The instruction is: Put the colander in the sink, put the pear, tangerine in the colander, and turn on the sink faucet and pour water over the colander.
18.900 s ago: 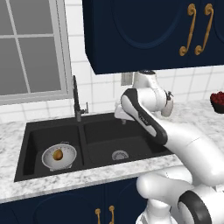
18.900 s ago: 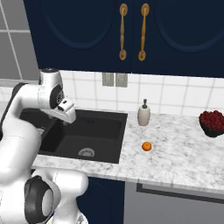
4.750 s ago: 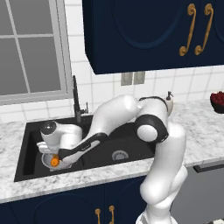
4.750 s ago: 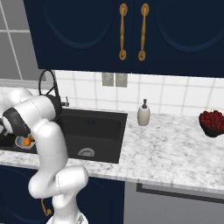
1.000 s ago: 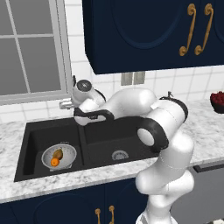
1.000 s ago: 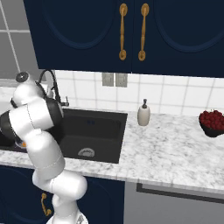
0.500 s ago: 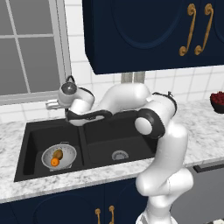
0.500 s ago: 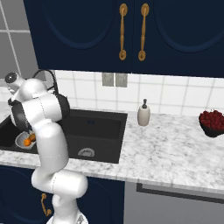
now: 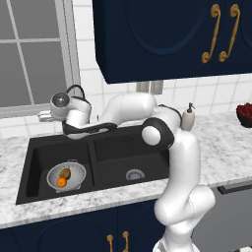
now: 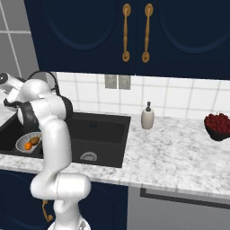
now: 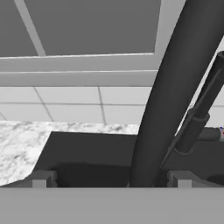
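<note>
open-jawed gripper [image 11: 111, 179] raised at the sink faucet [image 11: 175, 87], apparently to swing its spout over the left basin, with pear [image 9: 65, 173] and tangerine [image 9: 61, 182] in the colander [image 9: 78, 176].

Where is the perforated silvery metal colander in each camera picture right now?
Left base view: silvery perforated metal colander in the black sink's left basin, lower left.
Right base view: colander at the left edge.
Hand view: not there.
Shared landmark: matte black double-basin sink.
</note>
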